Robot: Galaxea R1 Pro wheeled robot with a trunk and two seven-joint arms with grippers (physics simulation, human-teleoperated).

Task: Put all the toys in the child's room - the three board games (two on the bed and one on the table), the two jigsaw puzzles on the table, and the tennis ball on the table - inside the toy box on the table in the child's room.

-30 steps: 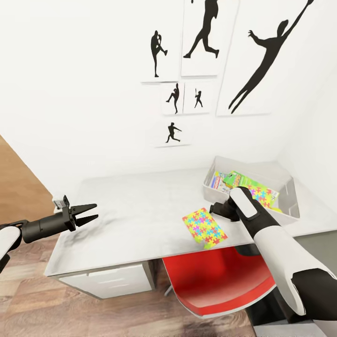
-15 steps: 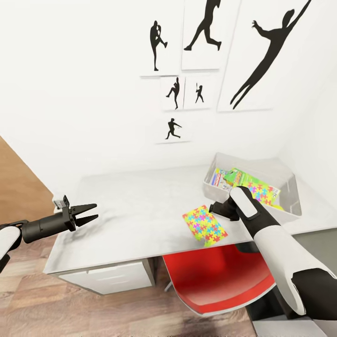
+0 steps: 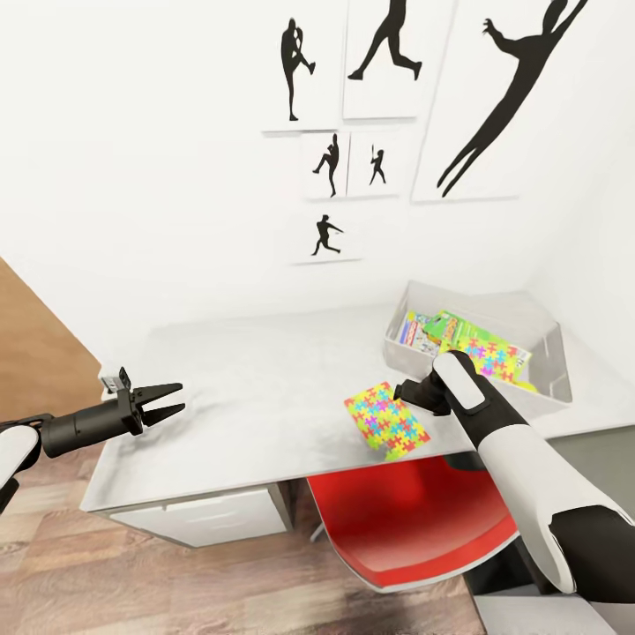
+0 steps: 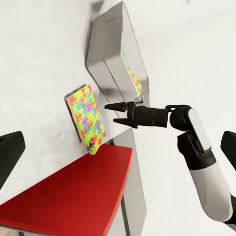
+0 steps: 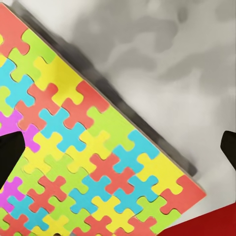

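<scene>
Floor: wood-look planks [image 3: 220, 582] at 6 to 8 o'clock in the head view.
Chair: red seat [image 3: 410, 520] tucked under the surface's near edge, at 5 o'clock.
Left gripper [image 3: 168, 401]: at 9 o'clock, over the near-left edge of the surface, jaws parted, nothing between them.
Right gripper [image 4: 112, 112]: poised just above the jigsaw puzzle's far-right edge; jaws apart, empty.
Jigsaw puzzle [image 3: 386, 420]: flat on the surface near its front edge, one corner overhanging above the chair.
Surface [image 3: 256, 397]: pale grey marbled top; white drawers [image 3: 207, 520] beneath.
Toy box [image 3: 551, 388]: grey, at 3 o'clock on the surface, holding colourful boxes [image 3: 459, 339].
Wall: white, with black athlete silhouettes [image 3: 328, 163].
</scene>
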